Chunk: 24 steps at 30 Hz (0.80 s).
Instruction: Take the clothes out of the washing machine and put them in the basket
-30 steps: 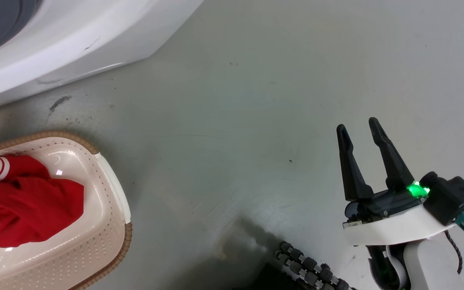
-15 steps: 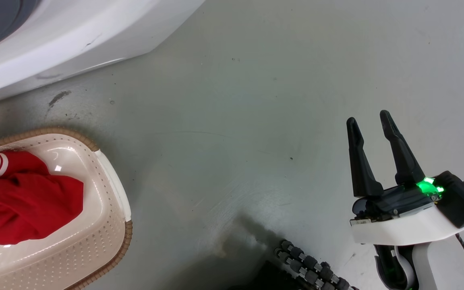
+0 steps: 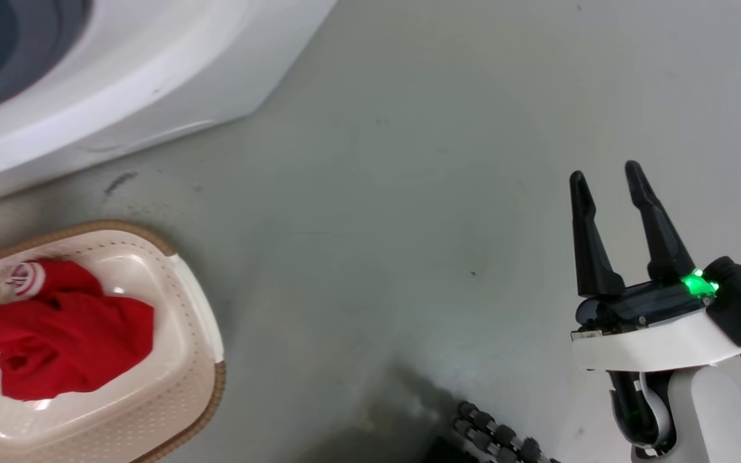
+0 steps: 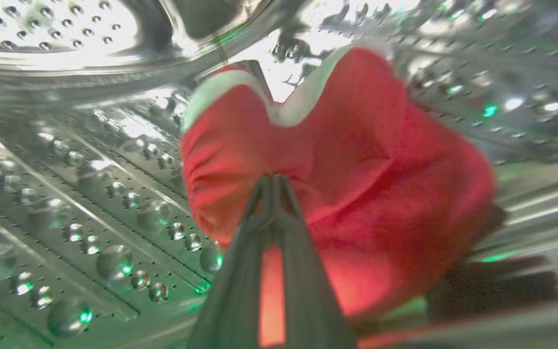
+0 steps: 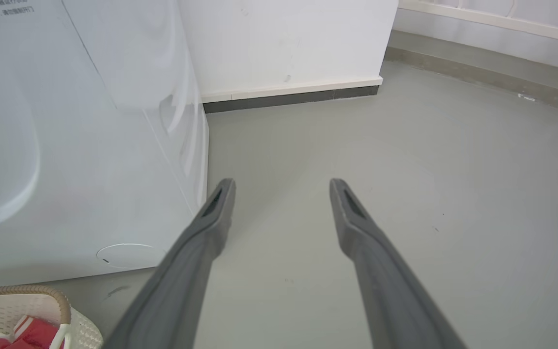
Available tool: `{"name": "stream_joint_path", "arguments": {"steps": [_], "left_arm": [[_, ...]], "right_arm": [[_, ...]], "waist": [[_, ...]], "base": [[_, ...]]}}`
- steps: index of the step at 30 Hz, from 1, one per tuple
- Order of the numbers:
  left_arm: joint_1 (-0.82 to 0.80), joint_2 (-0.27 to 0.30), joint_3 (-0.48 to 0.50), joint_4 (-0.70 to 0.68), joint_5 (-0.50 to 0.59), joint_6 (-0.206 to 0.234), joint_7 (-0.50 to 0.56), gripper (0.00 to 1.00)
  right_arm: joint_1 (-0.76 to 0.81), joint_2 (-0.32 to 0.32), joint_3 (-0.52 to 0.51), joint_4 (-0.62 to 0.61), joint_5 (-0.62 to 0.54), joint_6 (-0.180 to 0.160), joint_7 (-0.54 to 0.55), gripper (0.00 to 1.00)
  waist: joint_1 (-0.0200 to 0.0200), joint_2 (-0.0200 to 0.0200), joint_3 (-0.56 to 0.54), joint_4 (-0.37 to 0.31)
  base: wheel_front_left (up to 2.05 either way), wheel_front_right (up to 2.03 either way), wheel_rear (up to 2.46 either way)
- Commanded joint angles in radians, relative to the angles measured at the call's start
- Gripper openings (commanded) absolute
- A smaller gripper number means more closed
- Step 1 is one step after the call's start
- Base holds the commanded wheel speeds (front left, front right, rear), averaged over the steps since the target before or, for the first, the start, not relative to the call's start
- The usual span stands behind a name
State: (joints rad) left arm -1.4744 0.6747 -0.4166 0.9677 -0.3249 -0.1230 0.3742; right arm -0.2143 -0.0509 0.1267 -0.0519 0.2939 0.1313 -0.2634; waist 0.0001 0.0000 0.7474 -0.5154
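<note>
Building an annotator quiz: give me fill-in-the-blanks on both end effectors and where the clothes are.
The left end effector is shut on a red garment inside the steel ____.
The right end effector is ____, holding nothing, above the floor.
The other garment lies in the ____.
Missing: drum; open; basket.

Black-fingered right tool (image 3: 605, 170), white wrist (image 3: 647, 344), green light (image 3: 697, 283)
</note>
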Motion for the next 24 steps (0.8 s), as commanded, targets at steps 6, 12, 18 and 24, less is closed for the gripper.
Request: {"name": "stream_joint_path", "arguments": {"steps": [6,12,18,24], "left_arm": [[0.100,-0.062,-0.010,0.003,-0.054,-0.006,-0.109,0.00],[0.209,-0.121,-0.017,-0.010,-0.100,-0.006,-0.239,0.00],[0.331,-0.157,-0.041,-0.039,-0.121,-0.007,-0.391,0.00],[0.427,-0.186,-0.056,-0.084,-0.133,-0.007,-0.510,0.00]], "right_arm": [[0.003,0.001,-0.048,0.025,-0.057,-0.001,-0.002,1.00],[0.024,0.001,-0.089,0.042,-0.101,-0.001,-0.002,1.00],[0.039,0.001,-0.122,0.056,-0.135,-0.001,-0.002,1.00],[0.057,0.000,-0.138,0.068,-0.163,-0.001,-0.002,1.00]], "waist": [[-0.0001,0.0000,-0.113,0.098],[-0.0001,0.0000,-0.191,0.174],[-0.0001,0.0000,-0.272,0.239],[-0.0001,0.0000,-0.335,0.286]], "base": [[0.00,0.00,0.00],[0.00,0.00,0.00],[0.00,0.00,0.00],[0.00,0.00,0.00]]}}
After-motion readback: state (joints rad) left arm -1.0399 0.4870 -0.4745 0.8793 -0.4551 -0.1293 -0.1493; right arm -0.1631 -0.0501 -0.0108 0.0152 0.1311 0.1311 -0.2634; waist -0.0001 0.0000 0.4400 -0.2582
